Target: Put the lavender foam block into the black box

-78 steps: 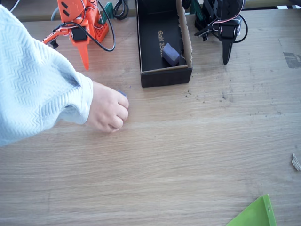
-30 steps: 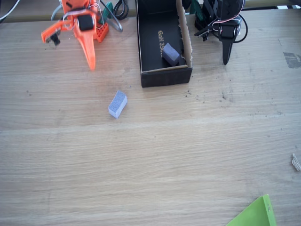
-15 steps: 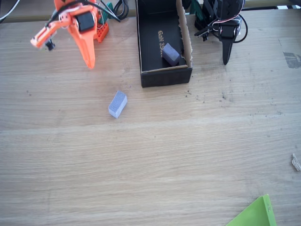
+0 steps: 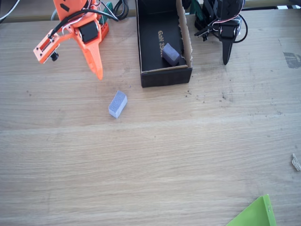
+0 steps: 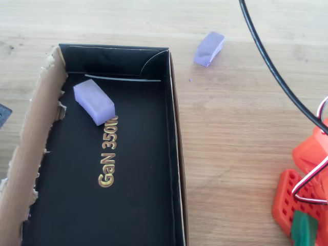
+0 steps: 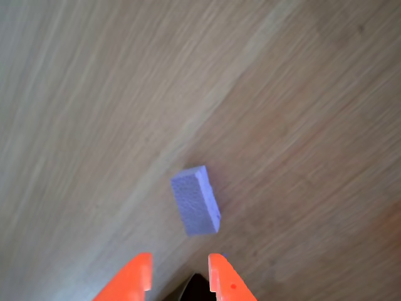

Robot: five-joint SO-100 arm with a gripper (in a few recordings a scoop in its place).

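Note:
The lavender foam block (image 4: 117, 104) lies alone on the wooden table, to the lower left of the black box (image 4: 165, 76) in the fixed view. From overhead the lavender foam block (image 5: 209, 48) sits just outside the box's (image 5: 177, 154) lower left corner. My orange gripper (image 4: 99, 75) hangs above and to the left of the block, pointing down at the table. In the wrist view the block (image 6: 195, 200) lies just ahead of my gripper (image 6: 178, 276), whose fingertips (image 6: 143, 276) stand slightly apart with nothing between them.
A darker purple-grey foam block (image 5: 94, 101) rests inside the box near gold lettering (image 5: 107, 154). The box's cardboard wall (image 5: 31, 148) is torn and brown. A green sheet (image 4: 254, 214) pokes in at the lower right, and a small scrap (image 4: 296, 162) lies at the right edge.
A person's hand that covered the block's spot has left the table, leaving the lavender block lying there. My orange gripper has swung down and right toward it.

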